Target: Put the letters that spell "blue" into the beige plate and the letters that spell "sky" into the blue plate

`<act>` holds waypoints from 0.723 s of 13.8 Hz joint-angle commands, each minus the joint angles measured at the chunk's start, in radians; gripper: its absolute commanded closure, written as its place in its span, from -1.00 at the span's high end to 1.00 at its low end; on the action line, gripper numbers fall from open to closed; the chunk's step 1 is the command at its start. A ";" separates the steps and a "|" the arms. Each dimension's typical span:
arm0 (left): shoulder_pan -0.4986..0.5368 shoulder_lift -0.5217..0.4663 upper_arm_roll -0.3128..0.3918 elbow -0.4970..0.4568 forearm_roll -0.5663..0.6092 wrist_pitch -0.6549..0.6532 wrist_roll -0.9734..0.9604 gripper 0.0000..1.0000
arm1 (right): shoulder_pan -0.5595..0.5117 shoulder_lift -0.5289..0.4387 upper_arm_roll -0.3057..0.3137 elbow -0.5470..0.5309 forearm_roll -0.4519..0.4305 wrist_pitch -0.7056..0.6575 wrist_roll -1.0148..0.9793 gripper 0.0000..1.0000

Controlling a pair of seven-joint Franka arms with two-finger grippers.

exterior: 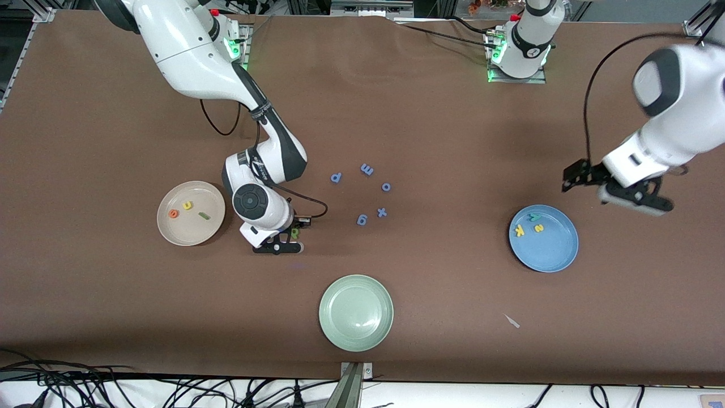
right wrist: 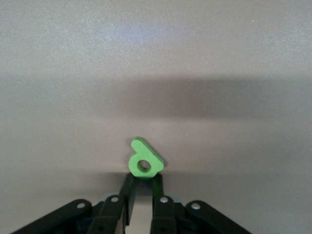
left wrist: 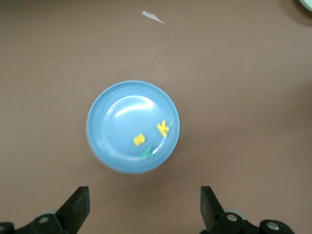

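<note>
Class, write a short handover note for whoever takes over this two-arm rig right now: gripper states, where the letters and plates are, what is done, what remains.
Right gripper: shut on the green b, low over the table beside the beige plate.
Left gripper: open, empty, moving away from the blue plate.
Done: yellow s, yellow k, teal y in the blue plate; orange e, yellow u, dark-green l in the beige plate.
Left: put the b in the beige plate.

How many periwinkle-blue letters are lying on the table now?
5, all on the bare table between the beige plate and blue plate,. None seems hidden.
</note>
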 commanded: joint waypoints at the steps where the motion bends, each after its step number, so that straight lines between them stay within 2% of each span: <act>1: 0.001 -0.049 -0.032 0.096 0.053 -0.202 -0.144 1.00 | 0.000 0.007 0.004 0.028 0.010 -0.015 0.004 0.43; 3: -0.008 -0.038 -0.067 0.226 0.108 -0.354 -0.279 1.00 | 0.006 0.007 0.004 0.028 -0.002 -0.021 -0.004 0.69; 5: -0.007 -0.041 -0.138 0.263 0.143 -0.426 -0.336 1.00 | 0.006 0.004 0.004 0.028 -0.013 -0.033 -0.013 0.70; 10: 0.029 -0.044 -0.118 0.377 0.133 -0.577 -0.361 1.00 | -0.002 -0.005 0.002 0.030 -0.022 -0.047 -0.088 0.70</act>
